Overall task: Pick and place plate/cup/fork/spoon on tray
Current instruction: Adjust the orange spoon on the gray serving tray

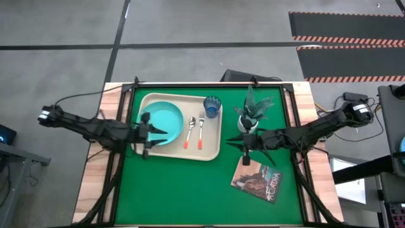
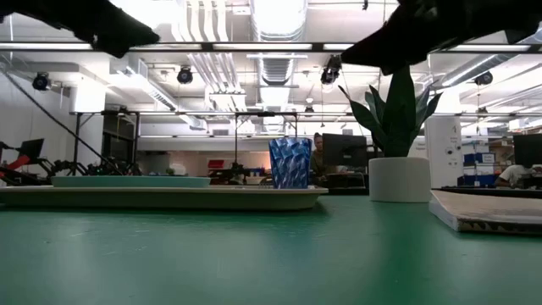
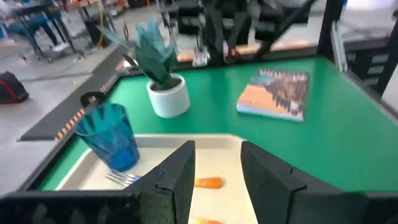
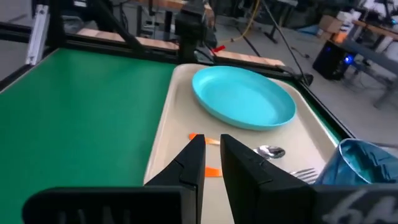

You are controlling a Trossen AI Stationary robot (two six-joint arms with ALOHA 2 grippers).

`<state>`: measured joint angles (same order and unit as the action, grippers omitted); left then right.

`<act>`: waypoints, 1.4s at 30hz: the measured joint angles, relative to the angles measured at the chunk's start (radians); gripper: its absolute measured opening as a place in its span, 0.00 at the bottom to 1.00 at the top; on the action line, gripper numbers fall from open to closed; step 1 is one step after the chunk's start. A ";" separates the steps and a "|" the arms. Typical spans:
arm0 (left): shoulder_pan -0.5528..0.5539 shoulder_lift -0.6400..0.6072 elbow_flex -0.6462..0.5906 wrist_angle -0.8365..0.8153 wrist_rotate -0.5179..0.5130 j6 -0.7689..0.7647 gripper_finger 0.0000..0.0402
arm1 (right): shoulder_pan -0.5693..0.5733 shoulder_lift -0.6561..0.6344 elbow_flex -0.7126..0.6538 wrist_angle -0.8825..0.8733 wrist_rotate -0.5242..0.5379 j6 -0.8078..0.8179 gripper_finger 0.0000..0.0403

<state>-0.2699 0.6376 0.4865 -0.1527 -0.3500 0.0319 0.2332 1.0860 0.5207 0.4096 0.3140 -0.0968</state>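
Placing looks finished: plate (image 1: 162, 118), cup (image 1: 212, 106), fork (image 1: 201, 132) and spoon (image 1: 189, 132) lie on the tray (image 1: 214, 149), left gripper (image 1: 147, 133) at its 9 o'clock rim and right gripper (image 1: 244, 144) over the desk (image 1: 183, 190) at 3 o'clock both parted and empty, so only retreat remains.

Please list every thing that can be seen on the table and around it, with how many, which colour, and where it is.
Large beige rectangular tray: one, cream, on the table's left half.
Round turquoise plastic plate: one, teal, on the tray's left part.
Small translucent blue cup: one, blue, in the tray's far right corner.
Spoon with silver bowl: one, red-orange handle, on the tray right of the plate.
Fork with silver tines: one, red-orange handle, beside the spoon.
White pot with green plant: one, right of the tray.
Brownish picture-covered book: one, near right of the tray.
Green table mat: one, covering the table.
Left gripper: dark, open, over the plate.
Right gripper: dark, slightly open, near the pot.
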 joint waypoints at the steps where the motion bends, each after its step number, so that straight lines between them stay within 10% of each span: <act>1: 0.000 0.038 0.004 0.022 0.000 0.000 0.29 | 0.000 -0.013 -0.009 -0.001 -0.008 -0.008 0.11; 27: 0.024 0.813 0.278 -0.123 0.001 -0.294 0.00 | 0.010 -0.216 -0.027 -0.018 -0.142 -0.025 0.11; 42: 0.060 0.954 0.337 -0.180 -0.026 -0.288 0.00 | 0.009 -0.214 -0.028 -0.055 -0.137 -0.008 0.11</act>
<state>-0.2101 1.5914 0.8239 -0.3326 -0.3762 -0.2565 0.2424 0.8722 0.4931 0.3542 0.1772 -0.1043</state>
